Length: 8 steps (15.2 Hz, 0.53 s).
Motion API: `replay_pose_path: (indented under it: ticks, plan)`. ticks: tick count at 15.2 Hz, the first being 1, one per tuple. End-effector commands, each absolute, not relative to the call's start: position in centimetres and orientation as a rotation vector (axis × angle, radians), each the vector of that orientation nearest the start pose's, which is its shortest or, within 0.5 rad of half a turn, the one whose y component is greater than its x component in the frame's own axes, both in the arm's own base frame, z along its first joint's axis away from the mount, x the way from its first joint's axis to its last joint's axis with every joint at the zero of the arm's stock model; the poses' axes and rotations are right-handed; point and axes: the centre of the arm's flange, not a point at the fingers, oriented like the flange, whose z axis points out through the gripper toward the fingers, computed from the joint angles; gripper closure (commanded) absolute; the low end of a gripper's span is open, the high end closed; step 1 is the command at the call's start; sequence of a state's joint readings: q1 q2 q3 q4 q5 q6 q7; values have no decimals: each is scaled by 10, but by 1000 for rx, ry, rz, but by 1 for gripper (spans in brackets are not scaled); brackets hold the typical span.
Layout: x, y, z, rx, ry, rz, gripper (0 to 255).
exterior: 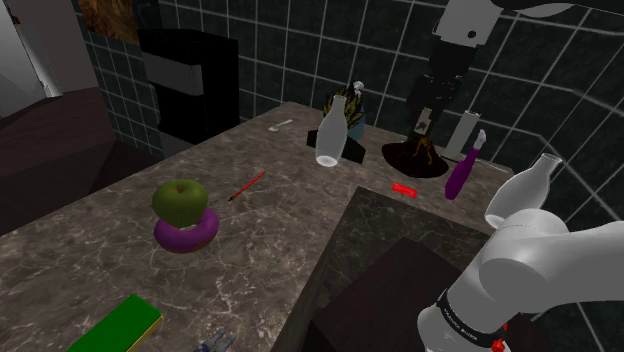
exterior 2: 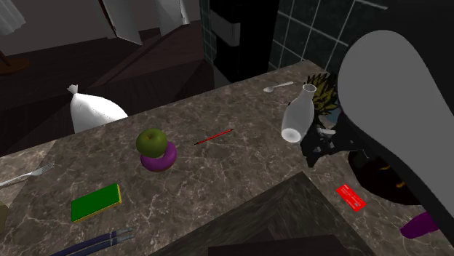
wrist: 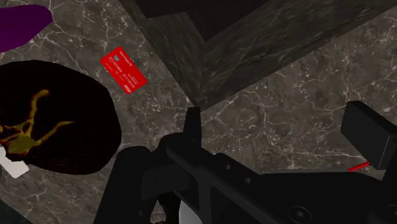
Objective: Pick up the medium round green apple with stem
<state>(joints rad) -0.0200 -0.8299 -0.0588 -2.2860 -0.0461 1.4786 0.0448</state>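
In the shoulder view, a green book [exterior: 115, 325] lies at the desk's [exterior: 90, 255] near left end. Next comes the green apple [exterior: 180, 199], resting on a purple ring [exterior: 188, 236], well apart from the arm. A red pencil [exterior: 246, 186] lies to its right, then a white vase [exterior: 331, 138]. Further right the pincer [exterior: 424, 128] hangs above the desk near a black mound [exterior: 415, 160], with a red card [exterior: 404, 188] just beside the mound. In the wrist view its fingers [wrist: 193, 127] stand spread, clasping nothing.
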Motion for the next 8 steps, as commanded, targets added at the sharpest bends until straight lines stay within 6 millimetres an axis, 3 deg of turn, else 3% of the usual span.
replay_pose_path:
  ticks: [1,8]
  plan:
    - [284,-35,627,-3139,172,-34,0]
    - [329,44,609,-3138,166,-14,0]
